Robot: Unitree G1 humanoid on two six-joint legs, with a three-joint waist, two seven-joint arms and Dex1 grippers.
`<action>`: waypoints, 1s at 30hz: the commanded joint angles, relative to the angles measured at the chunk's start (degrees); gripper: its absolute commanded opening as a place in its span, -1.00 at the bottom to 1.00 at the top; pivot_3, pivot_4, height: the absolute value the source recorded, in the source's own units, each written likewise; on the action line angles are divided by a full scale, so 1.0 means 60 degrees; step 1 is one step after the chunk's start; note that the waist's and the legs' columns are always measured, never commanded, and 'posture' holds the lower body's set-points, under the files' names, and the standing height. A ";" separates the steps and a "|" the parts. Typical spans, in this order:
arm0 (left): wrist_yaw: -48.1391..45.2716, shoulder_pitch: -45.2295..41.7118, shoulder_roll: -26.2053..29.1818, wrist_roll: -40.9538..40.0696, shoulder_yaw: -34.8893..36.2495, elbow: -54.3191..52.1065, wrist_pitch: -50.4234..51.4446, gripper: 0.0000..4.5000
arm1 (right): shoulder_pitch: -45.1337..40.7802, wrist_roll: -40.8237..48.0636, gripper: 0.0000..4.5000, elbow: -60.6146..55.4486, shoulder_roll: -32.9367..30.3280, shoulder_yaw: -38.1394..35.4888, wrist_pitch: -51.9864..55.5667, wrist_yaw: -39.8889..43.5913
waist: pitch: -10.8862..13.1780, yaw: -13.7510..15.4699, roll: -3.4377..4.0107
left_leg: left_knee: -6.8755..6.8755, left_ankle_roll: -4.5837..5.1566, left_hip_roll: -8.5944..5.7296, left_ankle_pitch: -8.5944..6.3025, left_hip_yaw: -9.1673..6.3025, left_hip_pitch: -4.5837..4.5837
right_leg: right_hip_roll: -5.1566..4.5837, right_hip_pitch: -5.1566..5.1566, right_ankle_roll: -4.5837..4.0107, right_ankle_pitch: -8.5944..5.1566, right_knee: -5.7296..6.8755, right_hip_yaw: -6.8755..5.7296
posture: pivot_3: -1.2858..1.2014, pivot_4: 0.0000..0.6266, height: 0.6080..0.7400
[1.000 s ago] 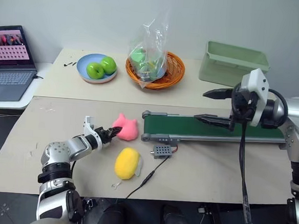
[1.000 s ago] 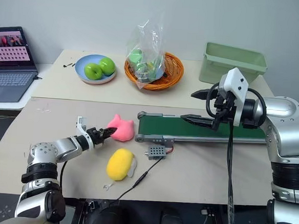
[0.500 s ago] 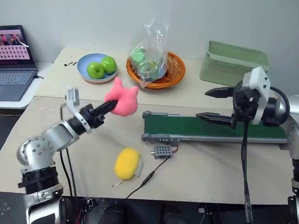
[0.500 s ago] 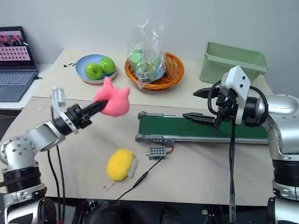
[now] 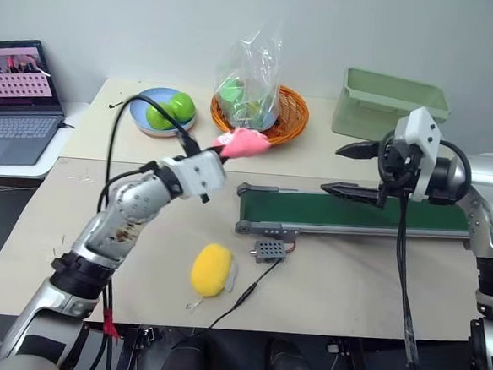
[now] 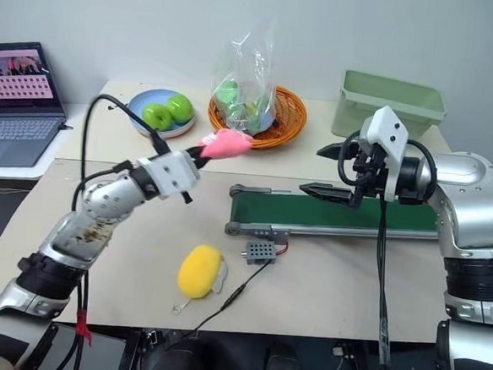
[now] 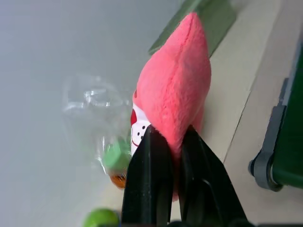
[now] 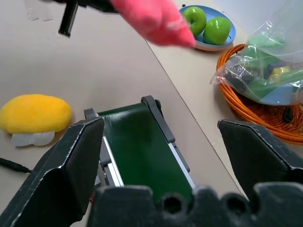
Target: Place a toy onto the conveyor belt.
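Observation:
My left gripper [image 5: 222,152] is shut on the pink toy [image 5: 245,142], held in the air to the left of the conveyor belt [image 5: 354,215] and well above the table. In the left wrist view the two black fingers [image 7: 147,182] pinch the toy's [image 7: 175,99] lower edge, its small face turned sideways. The dark green belt in its grey frame runs across the right half of the table. My right gripper [image 5: 352,169] hangs open above the belt's middle, nothing between its fingers; its wrist view looks down on the belt's [image 8: 142,146] left end.
A yellow oval plush [image 5: 210,269] lies on the table in front of the belt's left end, beside a small grey box [image 5: 268,251] and a black cable. At the back stand a blue plate of green apples [image 5: 163,111], an orange basket [image 5: 264,110], a pale green bin [image 5: 387,106]. A laptop [image 5: 15,105] sits far left.
My left gripper has lifted the pink toy off the table and carried it up and to the right toward the belt's left end, rolling the wrist. The right arm has stayed put.

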 commanded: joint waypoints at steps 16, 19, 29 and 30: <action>0.0610 -0.1889 -0.1145 0.2886 -0.1510 0.3587 -0.3525 -0.98 | 0.0796 0.0401 1.00 -0.1494 -0.0357 -0.1025 0.0320 -0.0715 | 0.0000 0.0085 0.0000 | 0.0006 0.0010 0.0001 -0.0004 0.0001 -0.0007 | 0.0002 -0.0003 0.0004 0.0001 0.0017 -0.0004 | 0.03 -0.52 1.00; 0.0491 -0.1843 -0.1228 0.2943 -0.1483 0.3752 -0.3533 -0.98 | 0.0917 0.0481 1.00 -0.1641 -0.0363 -0.1110 0.0390 -0.0822 | 0.0000 0.0092 0.0000 | 0.0010 0.0010 0.0000 -0.0004 0.0001 -0.0011 | 0.0000 -0.0003 0.0007 0.0002 0.0019 -0.0004 | 0.03 -0.52 1.00; -0.0600 -0.1729 -0.1557 0.1939 -0.1301 0.3940 -0.3334 0.06 | 0.0973 0.0502 1.00 -0.1641 -0.0363 -0.1099 0.0338 -0.0966 | 0.0000 0.0089 0.0000 | 0.0011 0.0011 0.0001 -0.0004 0.0000 -0.0010 | 0.0001 -0.0003 0.0008 0.0002 0.0020 -0.0004 | 0.03 -0.52 1.00; -0.0713 -0.1703 -0.1594 0.1788 -0.1239 0.3904 -0.3245 0.20 | 0.0958 0.0498 1.00 -0.1623 -0.0359 -0.1085 0.0326 -0.0970 | 0.0000 0.0086 0.0001 | 0.0011 0.0011 0.0001 -0.0004 0.0000 -0.0010 | 0.0001 -0.0002 0.0008 0.0002 0.0021 -0.0004 | 0.03 -0.52 1.00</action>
